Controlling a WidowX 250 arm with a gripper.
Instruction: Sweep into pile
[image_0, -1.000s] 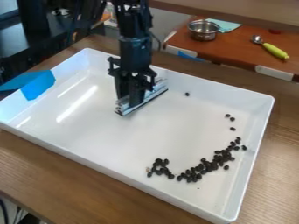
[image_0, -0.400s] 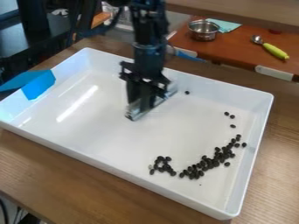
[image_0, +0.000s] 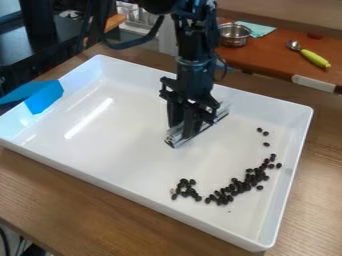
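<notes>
Small, dark, rounded bean-like pieces (image_0: 234, 189) lie in the right-hand part of the white rectangular tray with raised walls (image_0: 133, 155), as the camera sees it. Most of them make a curved, uneven band that runs from near the right wall down toward the near side, crowded in its middle and looser at its upper end. Just beside the band's lower left end sits a smaller, looser cluster (image_0: 184, 189), and three separate pieces (image_0: 266, 133) lie farther up, well apart from the crowded part. Above and to the left of the band in the view, the black two-finger gripper (image_0: 183, 131) hangs down into the tray, closed on a straight, narrow, silvery-white bar (image_0: 172, 140). The bar slants from lower left to upper right, apart from the band and the cluster. Over the tray's left corner is a bright blue folded sheet (image_0: 45, 97), and the tray rests on a brown wood-grain table (image_0: 67, 185). Beyond it, on a reddish-brown surface (image_0: 267, 59), stand a shiny round metal pot (image_0: 234, 37) and, partly behind it, a pale teal cloth (image_0: 260, 29); to their right lies a metal-bowled scoop with a yellow-green handle (image_0: 314, 58).
</notes>
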